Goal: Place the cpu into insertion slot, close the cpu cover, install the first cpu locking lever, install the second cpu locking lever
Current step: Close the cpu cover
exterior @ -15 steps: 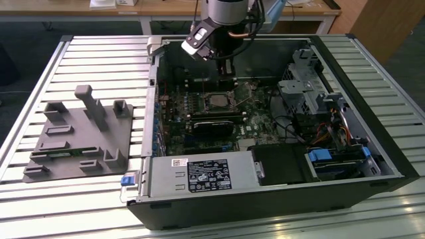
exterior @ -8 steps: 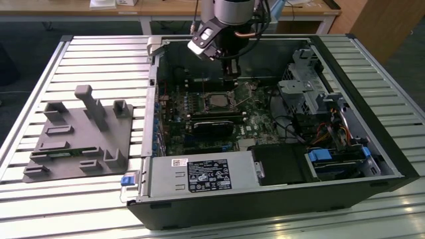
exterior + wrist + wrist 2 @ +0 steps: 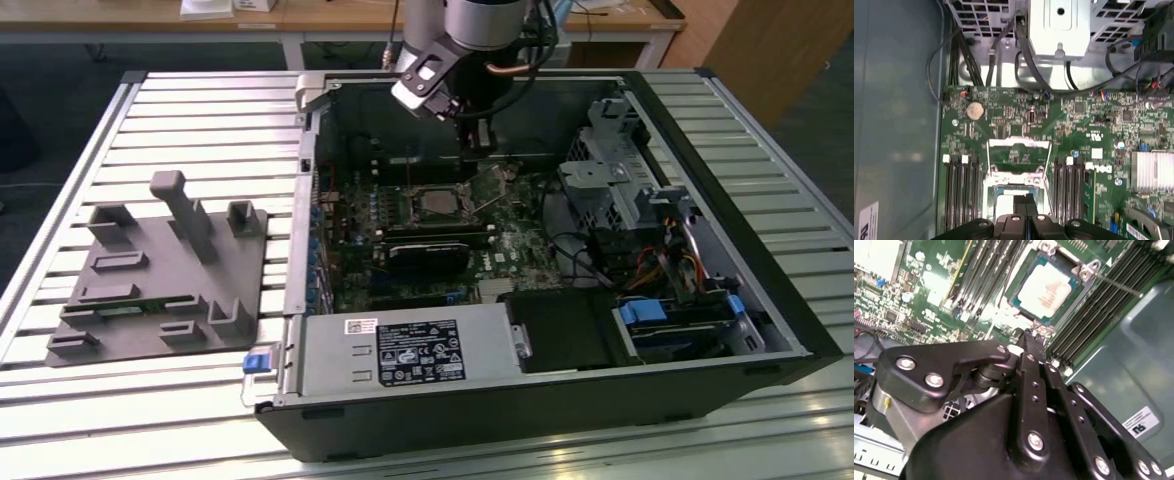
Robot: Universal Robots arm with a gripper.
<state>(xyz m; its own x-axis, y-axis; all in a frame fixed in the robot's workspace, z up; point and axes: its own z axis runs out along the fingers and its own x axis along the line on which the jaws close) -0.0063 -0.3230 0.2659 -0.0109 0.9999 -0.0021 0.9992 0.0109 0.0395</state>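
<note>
Cpu (image 3: 1046, 287), the flat silver-grey square chip, sits in the black-framed square insertion slot (image 3: 435, 191). Thin silver cpu cover (image 3: 1019, 143) is open, so cover-closing looks in hand. End effector (image 3: 1032, 337) is pressed together at the slot's 1 o'clock in the exterior view. Closing likely needs a push on the frame, then on the locking lever.

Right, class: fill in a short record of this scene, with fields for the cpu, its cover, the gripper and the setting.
cpu: seated in the insertion slot, silver top showing
cpu cover: standing open at one edge of the slot
locking lever: thin rod sticking out from the slot's corner
gripper: jaws shut, tips near the slot's edge
setting: open computer case on a slatted table
</note>
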